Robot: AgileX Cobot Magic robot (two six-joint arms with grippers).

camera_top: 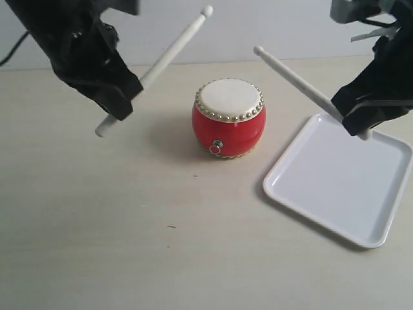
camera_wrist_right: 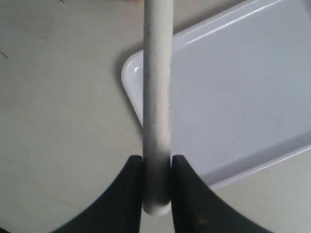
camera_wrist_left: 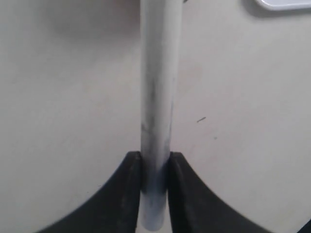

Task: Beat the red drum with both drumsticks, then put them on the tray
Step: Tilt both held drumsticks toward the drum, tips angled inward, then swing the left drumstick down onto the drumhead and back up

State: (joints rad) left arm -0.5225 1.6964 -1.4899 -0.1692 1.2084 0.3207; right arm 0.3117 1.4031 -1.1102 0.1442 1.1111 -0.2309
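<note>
The red drum (camera_top: 228,119) stands upright in the middle of the table, cream skin facing up. My left gripper (camera_top: 122,103) is shut on one drumstick (camera_top: 171,55), which slants up and to the right with its tip raised left of the drum. My right gripper (camera_top: 355,119) is shut on the other drumstick (camera_top: 297,79), its tip held above and right of the drum. Neither stick touches the skin. The white tray (camera_top: 342,177) lies to the drum's right. In the wrist views each stick (camera_wrist_left: 158,97) (camera_wrist_right: 158,97) sits clamped between black fingers (camera_wrist_left: 127,194) (camera_wrist_right: 127,194).
The pale table (camera_top: 129,232) spreads in front of and left of the drum. A corner of the tray (camera_wrist_right: 233,73) lies under the right stick. A white wall runs behind the table.
</note>
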